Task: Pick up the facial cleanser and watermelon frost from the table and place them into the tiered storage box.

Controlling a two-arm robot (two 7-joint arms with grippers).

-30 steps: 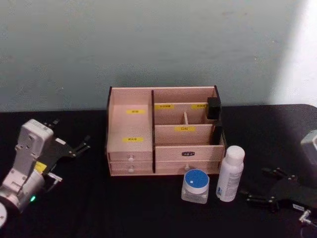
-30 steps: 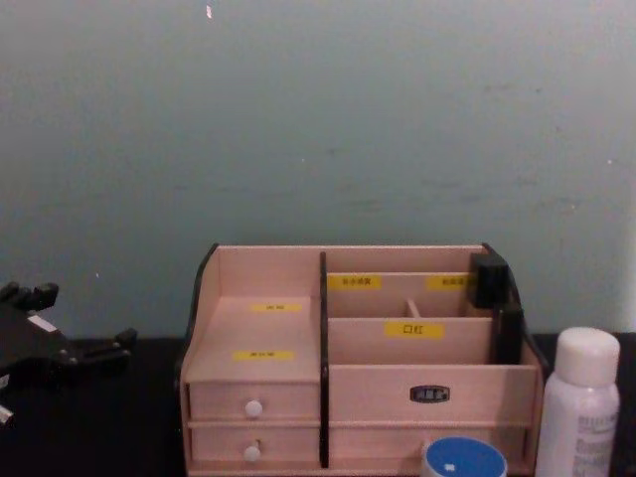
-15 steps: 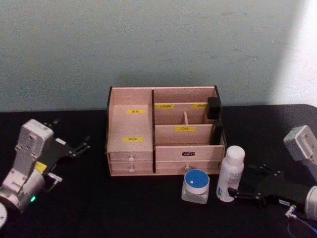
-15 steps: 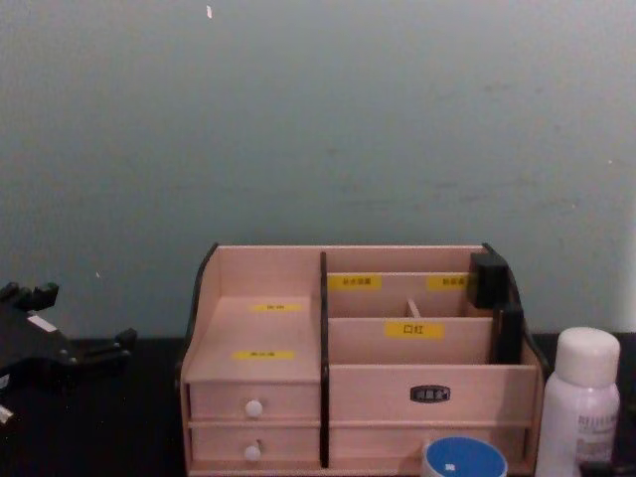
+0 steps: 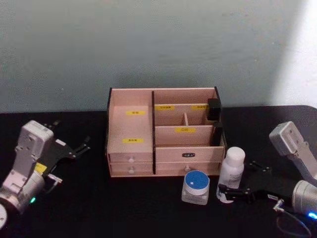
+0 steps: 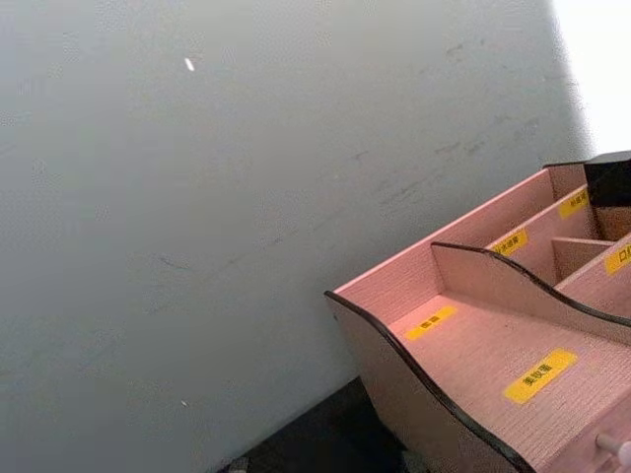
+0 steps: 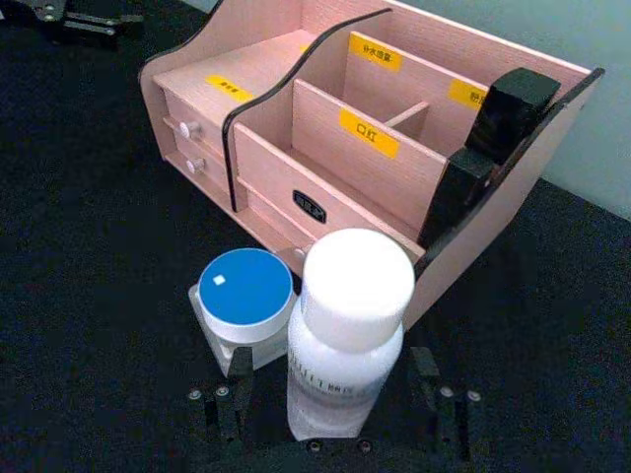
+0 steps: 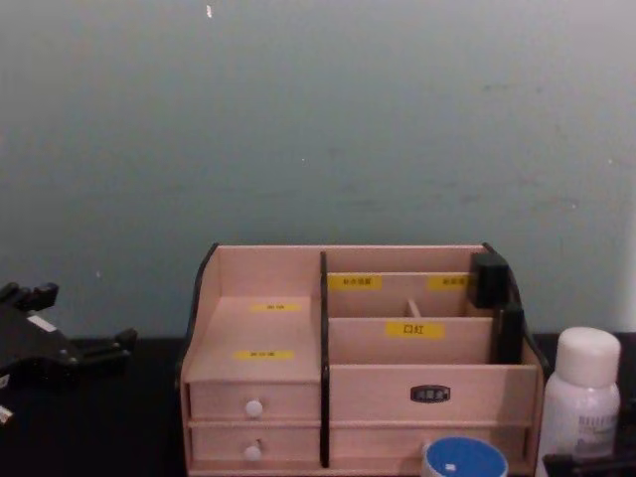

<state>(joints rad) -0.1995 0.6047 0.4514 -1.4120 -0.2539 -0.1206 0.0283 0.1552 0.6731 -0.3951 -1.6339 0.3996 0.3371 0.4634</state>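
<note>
The tiered storage box is pale pinkish wood grain with black side panels, yellow labels printed in dark characters, and white knobs. The bottle is white, cap and body alike, with grey print. The jar is whitish under a blue lid carrying a small white square. The counter is plain black — the wall a dull grey-green.

L arm: your left claw idle at far left, fingers spread | R arm: your right claw reaches in low from the right, 2 fingers apart, wrist raised behind
</note>
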